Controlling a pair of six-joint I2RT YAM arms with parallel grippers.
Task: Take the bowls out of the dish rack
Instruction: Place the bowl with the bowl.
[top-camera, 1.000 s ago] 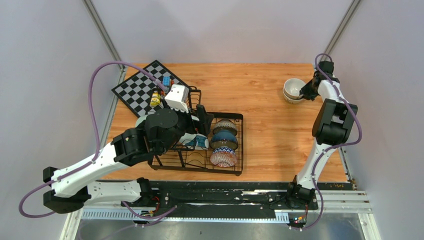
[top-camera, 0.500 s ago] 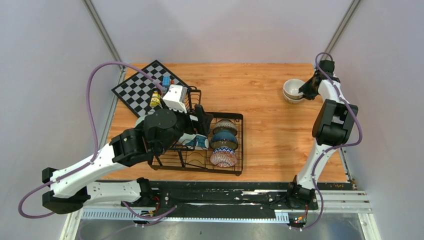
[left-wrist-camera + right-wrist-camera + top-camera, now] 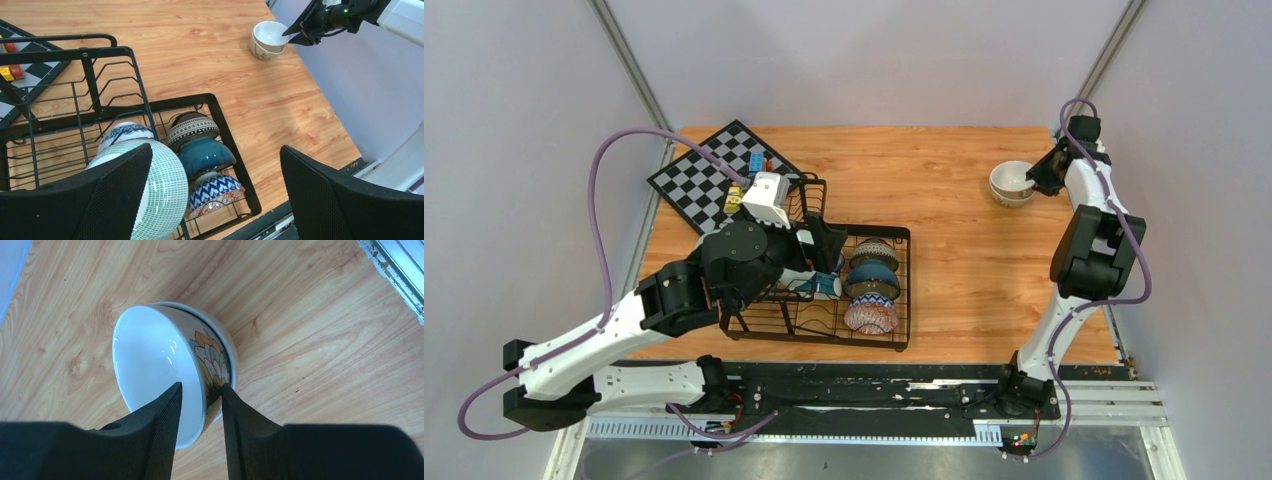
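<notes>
- At the far right of the desk [image 3: 944, 250], the right tool [image 3: 201, 387] has its two fingers close together on the wall of the flower bowl [image 3: 155, 365]. One finger is inside and one is outside, but it does not grip the bowl.
- The flower bowl now sits down inside a white bowl [image 3: 230, 347]. A second ago it was already there.
- The right arm has moved a little upward since then.
- Over the dish rack [image 3: 902, 300], the left tool [image 3: 215, 150] is spread wide and holds nothing.
- The left arm has slid a bit to the left since a second ago, and its purple cable [image 3: 604, 200] loops wider.
- Inside the rack no bowl has moved. A brown bowl [image 3: 192, 131], a dark teal bowl [image 3: 206, 156] and a blue zigzag bowl [image 3: 216, 191] stand on edge in a row on the right side.
- A mint green bowl [image 3: 165, 185] and a blue-ringed bowl [image 3: 122, 132] stand to the left of that row.
- The chessboard [image 3: 694, 180] with the toy blocks [image 3: 752, 163] lies behind the rack, same as before.
</notes>
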